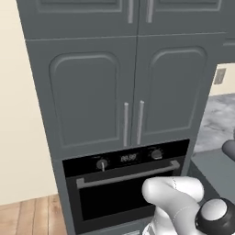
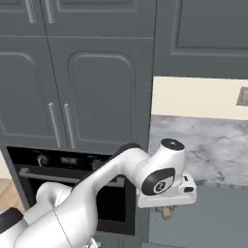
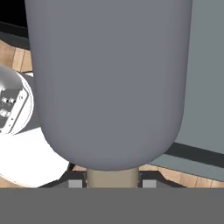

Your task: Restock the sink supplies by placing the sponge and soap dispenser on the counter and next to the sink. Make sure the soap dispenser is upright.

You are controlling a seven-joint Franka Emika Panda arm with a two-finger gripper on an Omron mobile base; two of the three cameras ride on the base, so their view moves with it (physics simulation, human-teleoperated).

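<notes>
Clearly one soap dispenser (image 3: 109, 83), clamped at its beige neck by the closed gripper (image 3: 112, 183).
Its pump top is hidden; one counter (image 2: 203, 140) shows behind.

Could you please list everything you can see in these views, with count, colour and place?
soap dispenser: one, dark grey body with a beige neck, close against the hand camera, neck between the fingertips; its beige tip hangs below the hand in the right base view.
tall cabinet doors: two lower and two upper, dark grey with pale bar handles, above the oven.
oven: one, black with a grey bar handle, two knobs and a small display, built in under the doors.
counter: one, grey-and-white marble, right of the tall cabinet.
wall outlet: one, grey, on the cream wall above the counter.
floor: light wood, lower left.
pincer: one, shut on the dispenser's neck.
arm: one, white with dark joints.
</notes>
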